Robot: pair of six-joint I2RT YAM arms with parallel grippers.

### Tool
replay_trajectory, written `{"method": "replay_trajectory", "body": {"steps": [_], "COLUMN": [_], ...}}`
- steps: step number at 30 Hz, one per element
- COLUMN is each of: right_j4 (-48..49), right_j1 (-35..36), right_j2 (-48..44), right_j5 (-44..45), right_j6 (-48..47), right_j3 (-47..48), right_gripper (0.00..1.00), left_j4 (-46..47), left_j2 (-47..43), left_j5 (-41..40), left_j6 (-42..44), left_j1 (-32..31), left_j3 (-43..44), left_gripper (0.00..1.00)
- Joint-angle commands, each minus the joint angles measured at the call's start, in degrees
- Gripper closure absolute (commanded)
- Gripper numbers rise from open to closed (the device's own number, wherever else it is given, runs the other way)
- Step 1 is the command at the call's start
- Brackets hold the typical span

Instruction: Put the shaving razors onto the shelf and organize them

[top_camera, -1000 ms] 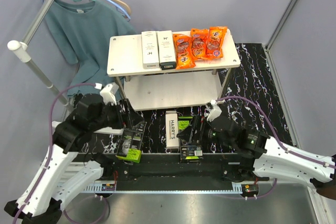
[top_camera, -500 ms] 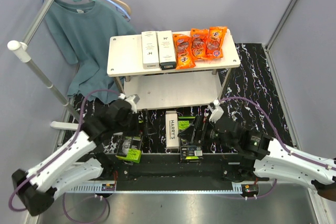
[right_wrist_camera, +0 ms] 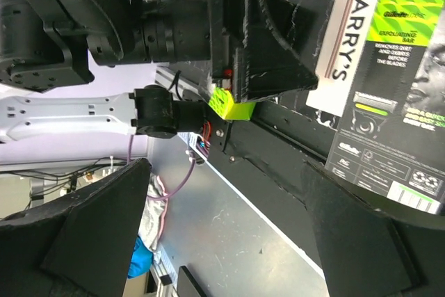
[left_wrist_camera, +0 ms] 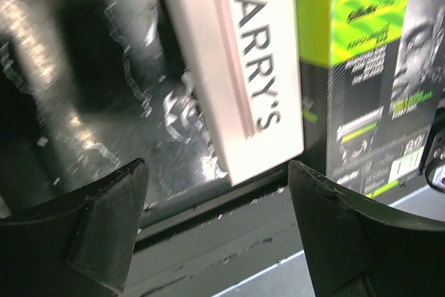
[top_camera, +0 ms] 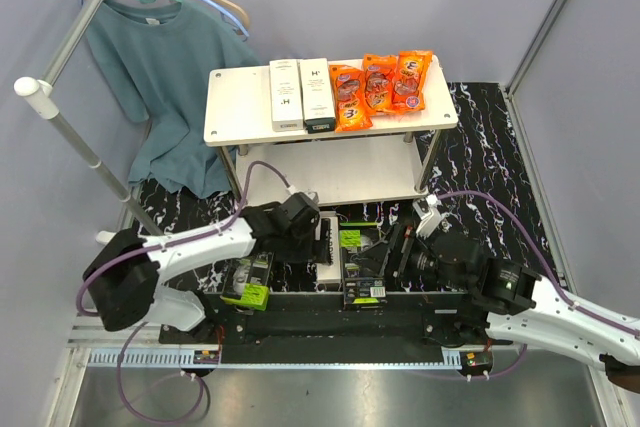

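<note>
Your left fingers (left_wrist_camera: 104,227) stand wide apart with nothing between them. They hang low over the black marbled table (left_wrist_camera: 104,88), just in front of the middle of the low two-tier shelf (top_camera: 235,102) of pale wood-grain boards on thin metal legs. The slim white cardboard box (left_wrist_camera: 236,67) printed "HARRY'S" lies flat just beyond their tips, not yet straddled.

Your right fingers (right_wrist_camera: 90,241) are spread just as wide and are equally empty. They sit a little further out from the shelf, towards its right half. They face a wide black box (right_wrist_camera: 396,102) with a lime-green label and a printed face, which lies flat on the table in front of the shelf, alongside the white one. A second black box (top_camera: 247,282) of the same kind lies out in front of the shelf's left end, near the table's front rail.

On the shelf's top board, two slim white boxes (top_camera: 285,95) already lie side by side left of centre. Just to their right are the shiny orange snack packets (top_camera: 380,87), which are not yours to move.

By my reckoning you are under halfway: two razor boxes are placed, and three remain on the table in front of the shelf. The white one looks like your left arm's next pick, so bring the fingers over it before you close. After that come the two black boxes, then the tidying of the row.
</note>
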Motion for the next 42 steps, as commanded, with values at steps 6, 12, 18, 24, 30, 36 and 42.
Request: {"method": "replay_trajectory", "body": {"steps": [6,12,18,24,30,36,42], "right_j4": [-3.34,-5.10,-5.80,-5.71,-5.62,-5.36,-5.54], "right_j1": [0.24,0.33,0.24,0.33,0.33,0.33,0.24], "right_j2": [-2.68,-3.21,-3.56,-4.00,-3.91,-3.91,-4.26], "right_j5": [2.20,2.90,2.99,2.99,3.08,3.25,3.43], "right_j6": [0.43,0.25,0.16,0.43,0.34,0.08,0.07], "right_j3": [1.13,2.27,2.45,2.10,2.27,2.45,2.45], "right_gripper": [0.00,0.00,0.00,0.00,0.00,0.01,0.00], "left_j4": [5.56,5.48,3.99,0.56,-5.23,-16.47,-20.27], "left_j2": [11.17,17.59,19.88,21.28,25.49,31.91,35.17], "left_j5": [-1.88,-0.83,-1.97,-3.46,-7.06,-10.31,-8.56], "left_j6": [-0.15,-0.24,-1.03,-0.76,-0.15,2.04,4.86], "left_j1": [-2.00,-2.44,-2.79,-2.97,-4.99,-7.36,-7.80], "left_j3": [9.36,12.18,13.32,14.99,21.39,30.70,33.88], "left_gripper": [0.17,0.18,0.18,0.19,0.22,0.24,0.27]}}
